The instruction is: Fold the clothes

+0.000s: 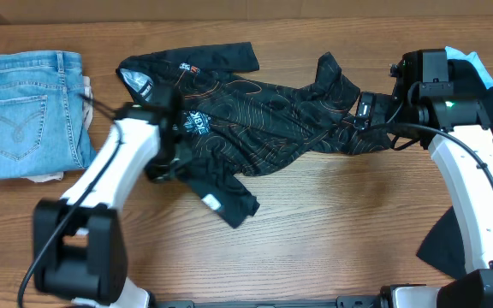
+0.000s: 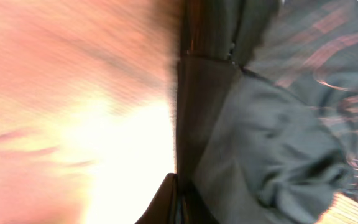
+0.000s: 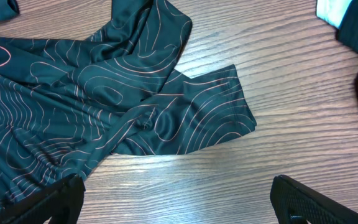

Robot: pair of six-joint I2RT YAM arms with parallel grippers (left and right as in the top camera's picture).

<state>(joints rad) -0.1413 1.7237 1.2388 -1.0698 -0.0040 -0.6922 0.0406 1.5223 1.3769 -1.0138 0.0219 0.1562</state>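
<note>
Dark fingertips (image 3: 48,202) frame the bottom of the right wrist view. They stand wide apart with nothing between them, so the right gripper (image 3: 176,194) hangs empty over bare table (image 1: 332,222), just near of a jersey flap. The jersey (image 1: 264,111) lies crumpled across the middle of the table, one sleeve at the far left and a twisted piece trailing toward the near side.

The left gripper (image 1: 168,158) is moving above the jersey's left part. Its wrist view is smeared with blur and filled with bunched dark cloth, so I cannot tell whether its fingers are closed on fabric.

The main risk is a pull from the left while the right end is free. That would probably drag the whole jersey sideways instead of flattening it. Overlapping layers by the right gripper invite a pinch through two thicknesses, locking in a crease. A spare black garment (image 1: 452,244) at the right could get snagged, and the jeans (image 1: 28,111) at the left could get nudged.
</note>
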